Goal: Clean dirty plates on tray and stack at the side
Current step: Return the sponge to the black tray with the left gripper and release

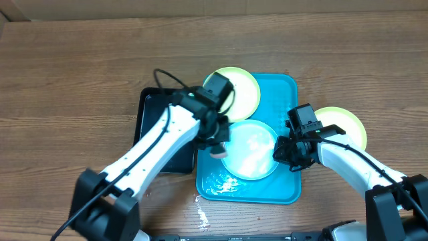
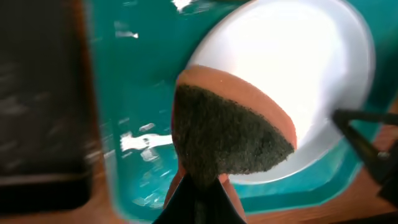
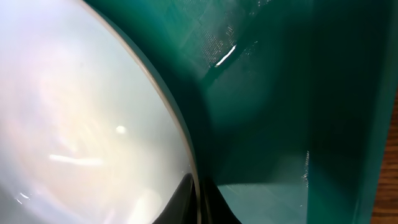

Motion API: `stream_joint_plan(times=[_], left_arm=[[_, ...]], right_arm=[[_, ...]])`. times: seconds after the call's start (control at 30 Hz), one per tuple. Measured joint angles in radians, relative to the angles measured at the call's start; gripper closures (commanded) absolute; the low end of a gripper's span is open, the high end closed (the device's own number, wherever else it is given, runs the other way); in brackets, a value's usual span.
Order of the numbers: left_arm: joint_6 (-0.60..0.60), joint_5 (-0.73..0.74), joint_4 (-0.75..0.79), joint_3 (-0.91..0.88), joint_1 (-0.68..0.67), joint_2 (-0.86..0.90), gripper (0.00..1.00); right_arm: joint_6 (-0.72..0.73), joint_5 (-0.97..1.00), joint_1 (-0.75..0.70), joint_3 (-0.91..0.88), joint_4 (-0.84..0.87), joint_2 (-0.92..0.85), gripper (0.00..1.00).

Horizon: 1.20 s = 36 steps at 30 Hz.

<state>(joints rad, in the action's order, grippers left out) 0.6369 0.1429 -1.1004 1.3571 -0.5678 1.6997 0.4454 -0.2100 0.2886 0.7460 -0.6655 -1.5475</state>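
plate with a pale blue rim (image 1: 249, 150) lies in the middle of the turquoise tray (image 1: 284, 90), at the centre of the frame. left gripper (image 1: 217, 142) is closed on an orange sponge (image 2: 230, 124), dark scrub face over the plate's left edge. right gripper (image 1: 289, 152) pinches that plate's right rim, jaws nearly together. green-rimmed plate (image 1: 244, 94) sits at the tray's upper edge. second green-rimmed plate (image 1: 348, 124) lies on the table (image 1: 67, 80), right of the tray. black tray (image 1: 155, 127) sits just beside the tray's left side.
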Motion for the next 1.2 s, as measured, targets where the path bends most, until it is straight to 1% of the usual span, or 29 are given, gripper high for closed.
stream_joint_plan(times=[0.13, 0.2, 0.27, 0.37, 0.5, 0.53, 0.57, 0.6, 0.67, 0.7, 0.8, 0.83, 0.9, 1.03, 1.2], left_arm=[[-0.012, -0.112, -0.083, 0.000, 0.089, -0.039, 0.96], [-0.019, -0.171, -0.089, 0.000, 0.139, -0.045, 0.96], [-0.041, -0.216, -0.058, -0.005, 0.188, -0.044, 0.96], [-0.072, -0.257, 0.035, -0.054, 0.243, -0.036, 0.96], [-0.094, -0.271, 0.103, -0.144, 0.247, 0.030, 0.96], [-0.095, -0.271, 0.103, -0.158, 0.247, 0.050, 0.76], [-0.095, -0.271, 0.102, -0.170, 0.247, 0.066, 0.50], [-0.102, -0.270, 0.100, -0.178, 0.247, 0.078, 0.41], [-0.106, -0.267, 0.089, -0.179, 0.247, 0.081, 0.32], [-0.105, -0.266, 0.077, -0.173, 0.247, 0.078, 0.25], [-0.114, -0.259, 0.024, -0.140, 0.247, 0.061, 0.22], [-0.116, -0.259, -0.002, -0.119, 0.247, 0.040, 0.17], [-0.118, -0.259, -0.033, -0.090, 0.247, -0.003, 0.00], [-0.117, -0.254, -0.097, -0.009, 0.250, -0.141, 0.00], [-0.117, -0.258, -0.139, 0.088, 0.286, -0.309, 0.00]], right_arm=[[-0.001, 0.000, 0.000, 0.000, 0.000, 0.000, 0.96], [0.000, 0.000, 0.000, 0.000, 0.000, 0.000, 0.96], [0.000, 0.000, 0.000, 0.000, 0.000, 0.000, 0.96], [0.000, 0.000, 0.000, 0.000, 0.001, 0.000, 0.96], [0.000, 0.000, 0.000, 0.000, 0.001, 0.000, 0.96], [0.000, 0.000, 0.000, 0.000, 0.000, 0.000, 0.96], [0.000, 0.000, 0.000, 0.000, 0.001, 0.000, 0.96], [0.000, 0.000, 0.000, 0.000, 0.001, 0.000, 0.96], [0.000, 0.000, 0.000, 0.000, 0.002, 0.000, 0.96], [0.000, 0.000, 0.000, 0.000, 0.003, 0.000, 0.96], [-0.001, 0.002, 0.000, 0.008, -0.013, 0.000, 0.96], [0.000, 0.010, 0.000, 0.019, -0.040, -0.002, 0.96], [-0.002, 0.029, 0.000, 0.037, -0.083, -0.002, 0.96], [-0.013, 0.103, 0.013, 0.140, -0.221, -0.002, 0.96], [-0.093, 0.188, 0.082, 0.324, -0.331, 0.001, 0.96]])
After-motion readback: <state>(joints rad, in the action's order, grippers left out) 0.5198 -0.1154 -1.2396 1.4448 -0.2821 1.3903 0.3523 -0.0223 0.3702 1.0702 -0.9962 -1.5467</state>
